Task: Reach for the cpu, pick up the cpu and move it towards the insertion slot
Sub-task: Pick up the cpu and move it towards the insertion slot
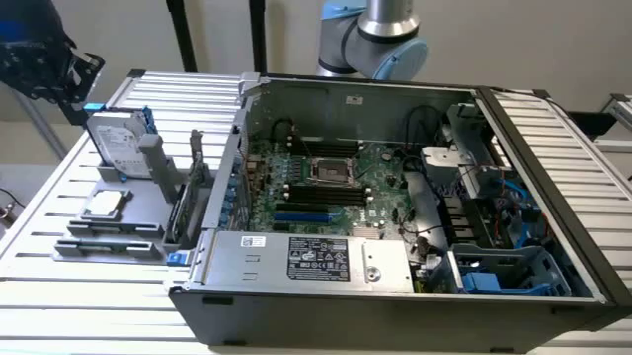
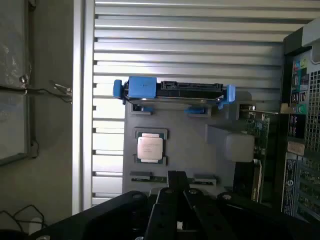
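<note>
My gripper (image 2: 177, 176) is closed, fingers pressed together with nothing between them. It hangs clear above the gray holder (image 2: 192, 132), touching nothing. The cpu (image 2: 150, 148) is the nearest part to it, lying flat with its silver face up in a square seat of that holder. Just past the cpu, a hard drive (image 2: 175, 91) in a blue bracket stands on edge. The holder rests on a slatted metal table (image 1: 59, 185) at the exterior view's left, beside an open computer case (image 1: 395, 310). Inside the case, on the green board, the insertion slot (image 1: 331, 171) sits well apart from the cpu, toward the exterior view's right.
</note>
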Action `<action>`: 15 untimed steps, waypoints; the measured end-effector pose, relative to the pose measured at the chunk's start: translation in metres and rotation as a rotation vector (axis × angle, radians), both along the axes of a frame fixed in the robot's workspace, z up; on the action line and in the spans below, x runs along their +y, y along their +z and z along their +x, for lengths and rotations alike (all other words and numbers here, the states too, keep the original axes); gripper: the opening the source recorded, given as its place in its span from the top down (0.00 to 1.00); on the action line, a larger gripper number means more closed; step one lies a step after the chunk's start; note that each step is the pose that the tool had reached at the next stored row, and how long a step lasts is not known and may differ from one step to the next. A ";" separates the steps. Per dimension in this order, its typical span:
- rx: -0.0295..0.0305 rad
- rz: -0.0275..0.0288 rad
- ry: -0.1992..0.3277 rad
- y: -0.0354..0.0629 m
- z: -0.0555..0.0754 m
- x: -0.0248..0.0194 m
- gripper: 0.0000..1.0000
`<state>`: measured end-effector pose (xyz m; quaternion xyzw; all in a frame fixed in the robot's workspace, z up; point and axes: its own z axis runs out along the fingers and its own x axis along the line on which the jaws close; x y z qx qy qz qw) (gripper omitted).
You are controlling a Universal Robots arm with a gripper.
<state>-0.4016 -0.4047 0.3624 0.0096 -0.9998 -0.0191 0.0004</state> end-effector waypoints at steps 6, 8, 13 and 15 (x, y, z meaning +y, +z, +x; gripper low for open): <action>0.0000 0.0001 0.000 0.0000 0.000 0.0000 0.89; 0.0000 0.0000 0.000 0.0000 0.000 0.0000 0.89; 0.0000 0.0000 0.000 0.0000 -0.003 0.0001 0.89; -0.0009 0.0000 0.000 -0.0004 -0.010 0.0011 0.89</action>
